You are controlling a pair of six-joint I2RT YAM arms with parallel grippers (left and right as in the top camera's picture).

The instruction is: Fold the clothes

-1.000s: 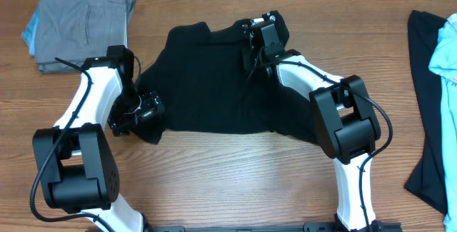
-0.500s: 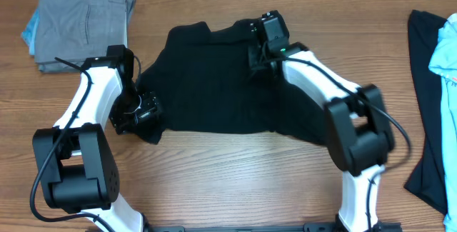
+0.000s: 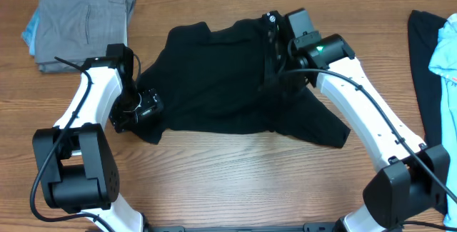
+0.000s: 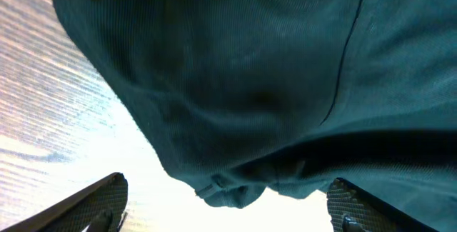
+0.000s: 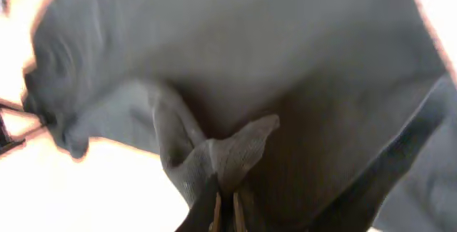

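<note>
1. At mid-tabletop you've got the black shirt partly lifted off the table by your right gripper. Its collar is toward the far edge and one sleeve trails off at the near right.
2. Your left arm has its base at the near-left corner. The white link climbs to a bend beside the shirt's left edge, then the wrist doubles back down to the shirt's near-left corner.
3. Left fingers are spread wide. The wrist view shows a rumpled hem corner sitting between them, with nothing clamped.
4. Your right arm has its base at the near right. The long white link is stretched up and left, with the wrist over the shirt's far-right part, close to the collar.
5. Right fingers are closed tight on a pinched ridge of shirt cloth, and the fabric around it puckers toward the pinch.
6. At the far-left corner, a folded grey garment sits on a light blue piece.
7. At the right edge, a second black garment lies with a light blue garment on top. Both are cut off by the frame.
</note>
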